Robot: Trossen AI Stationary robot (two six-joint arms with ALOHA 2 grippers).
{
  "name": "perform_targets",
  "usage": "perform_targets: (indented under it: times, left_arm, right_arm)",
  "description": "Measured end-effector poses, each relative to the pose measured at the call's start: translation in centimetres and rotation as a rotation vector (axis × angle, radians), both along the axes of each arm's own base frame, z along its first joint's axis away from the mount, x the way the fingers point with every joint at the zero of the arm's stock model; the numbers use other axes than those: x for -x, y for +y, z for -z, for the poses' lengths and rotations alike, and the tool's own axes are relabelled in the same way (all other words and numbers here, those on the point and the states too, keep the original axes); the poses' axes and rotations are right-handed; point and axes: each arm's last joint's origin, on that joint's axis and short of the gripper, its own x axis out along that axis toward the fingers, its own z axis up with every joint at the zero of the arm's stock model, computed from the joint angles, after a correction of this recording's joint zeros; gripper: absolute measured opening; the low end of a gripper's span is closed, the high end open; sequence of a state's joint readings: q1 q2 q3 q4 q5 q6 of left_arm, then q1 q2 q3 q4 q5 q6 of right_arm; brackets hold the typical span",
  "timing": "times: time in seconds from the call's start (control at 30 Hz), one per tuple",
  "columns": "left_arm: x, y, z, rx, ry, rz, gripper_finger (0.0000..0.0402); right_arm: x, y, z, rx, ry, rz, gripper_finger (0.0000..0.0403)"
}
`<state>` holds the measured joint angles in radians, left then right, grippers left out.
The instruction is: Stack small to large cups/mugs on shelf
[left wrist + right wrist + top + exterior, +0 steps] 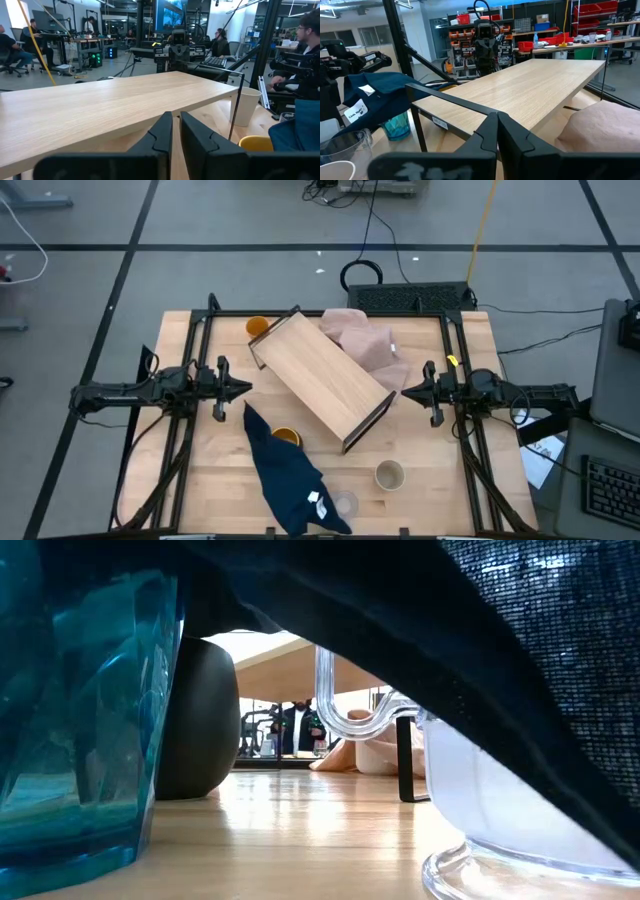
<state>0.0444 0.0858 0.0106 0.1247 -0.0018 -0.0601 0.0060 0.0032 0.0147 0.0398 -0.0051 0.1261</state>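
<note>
The light-wood shelf [320, 380] lies slantwise across the table's middle on its dark end supports. A small orange cup [258, 327] stands at its far left corner. A yellow-orange mug [286, 437] stands half under a dark blue cloth [290, 480], which also covers the teal tumbler [397, 125]. A beige cup [389, 475] and a small clear cup [345, 503] stand upright near the front edge. My left gripper [245, 388] hangs shut and level left of the shelf, and my right gripper [405, 392] hangs shut and level right of it. Both are empty.
A pinkish-beige cloth [360, 340] lies bunched against the shelf's far right side. Black frame rails [200, 350] run along the table's left and right sides. Bare wood shows at the near left and near right. People sit at desks in the room beyond.
</note>
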Motion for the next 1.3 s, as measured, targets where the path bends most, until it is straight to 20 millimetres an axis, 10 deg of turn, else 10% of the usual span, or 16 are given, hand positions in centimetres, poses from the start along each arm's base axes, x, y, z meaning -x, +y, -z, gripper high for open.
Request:
perform_targets:
  times: [0.7, 1.3]
  left_arm:
    - [0.0, 0.0, -0.1, -0.003, -0.010, -0.007, 0.0037]
    - [1.9, 0.1, -5.2, 0.533, -0.607, 0.144, 0.0037]
  right_arm:
    - [0.2, 0.0, -1.6, -0.202, -0.166, -0.023, 0.0000]
    - [3.6, 0.0, -7.2, -0.572, -0.828, -0.273, 0.0000]
